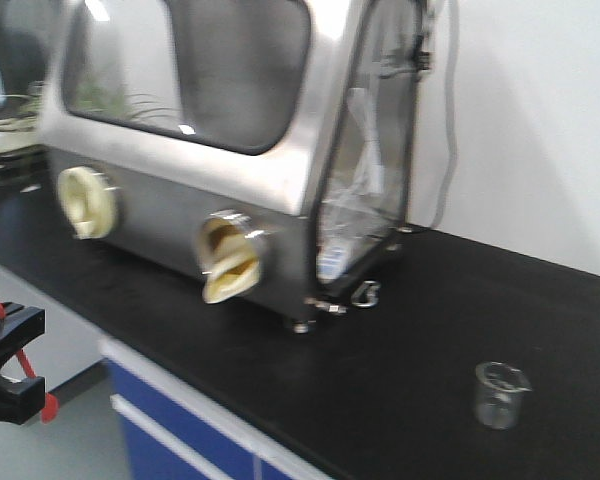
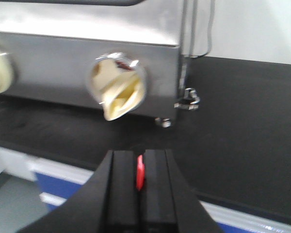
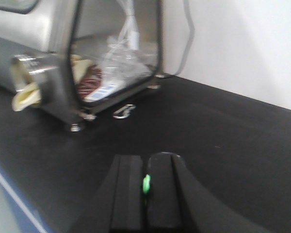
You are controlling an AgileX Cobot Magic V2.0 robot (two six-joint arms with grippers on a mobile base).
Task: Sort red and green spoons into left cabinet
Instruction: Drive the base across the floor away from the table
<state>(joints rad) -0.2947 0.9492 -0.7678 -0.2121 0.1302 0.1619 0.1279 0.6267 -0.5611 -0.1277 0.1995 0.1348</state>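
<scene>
Left jaws pinch red spoon (image 2: 139, 175), right jaws green spoon (image 3: 146, 185); slivers show, axis unclear.

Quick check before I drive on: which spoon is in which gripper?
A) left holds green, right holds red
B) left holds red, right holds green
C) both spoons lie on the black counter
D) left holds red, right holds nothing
B: the left wrist view shows the red spoon pinched between the jaws of the left gripper, and the right wrist view shows the green spoon between the jaws of the right gripper.
</scene>
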